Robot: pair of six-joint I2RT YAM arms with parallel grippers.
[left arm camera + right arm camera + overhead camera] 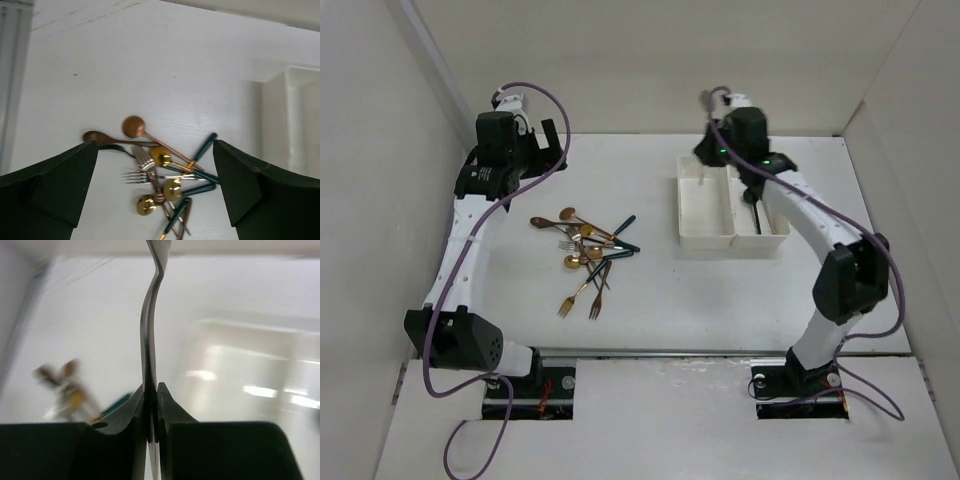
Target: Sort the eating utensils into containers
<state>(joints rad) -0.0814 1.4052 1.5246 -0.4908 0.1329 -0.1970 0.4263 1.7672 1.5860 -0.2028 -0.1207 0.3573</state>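
1. The right arm's fingers are clamped tight on a slim silver utensil. In the wrist view it stands upright between them, and its curved neck runs out of the top of the frame.
2. Seen from above, the same arm reaches over the two adjoining white containers at the far right of the bench. The held piece hangs above the far end of the left bin.
3. The left arm's fingers are spread wide and grip nothing, hovering above the bench's far left side, beyond the pile.
4. The other utensils lie in a loose, overlapping heap on the bench, left of the containers and well apart from them.
5. The left wrist view picks out a copper spoon, a silver fork, gold-bowled spoons and a dark green handle.
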